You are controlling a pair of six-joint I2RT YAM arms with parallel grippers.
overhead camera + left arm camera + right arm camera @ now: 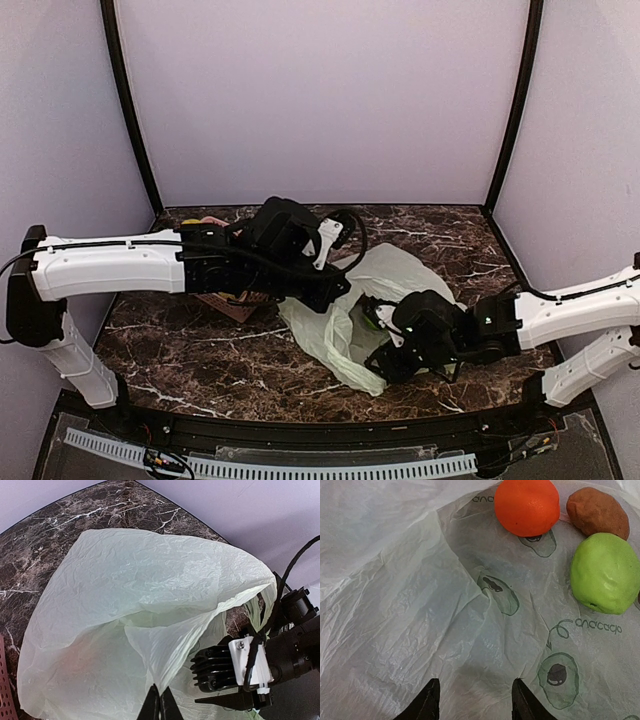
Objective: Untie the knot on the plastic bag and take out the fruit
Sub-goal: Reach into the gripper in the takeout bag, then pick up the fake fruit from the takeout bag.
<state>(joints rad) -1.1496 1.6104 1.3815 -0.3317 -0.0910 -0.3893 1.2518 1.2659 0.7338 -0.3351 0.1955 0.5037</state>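
Right fingers (pixel 427 704) apart above bag (pixel 445 605); left fingers (pixel 169 710) pinch it.

Dark marble tbl (pixel 180 350) w/ pale bag (pixel 400 275), pinkish-brown perforated basket (pixel 225 305).

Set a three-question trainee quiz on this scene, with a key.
1. True or false: the right claw is open.
2. Which claw pinches the plastic bag? A: left claw. B: right claw. C: neither.
3. In the right wrist view, what three colours of fruit show?
Key: 1 true. 2 A. 3 orange fruit, brown fruit, green fruit.
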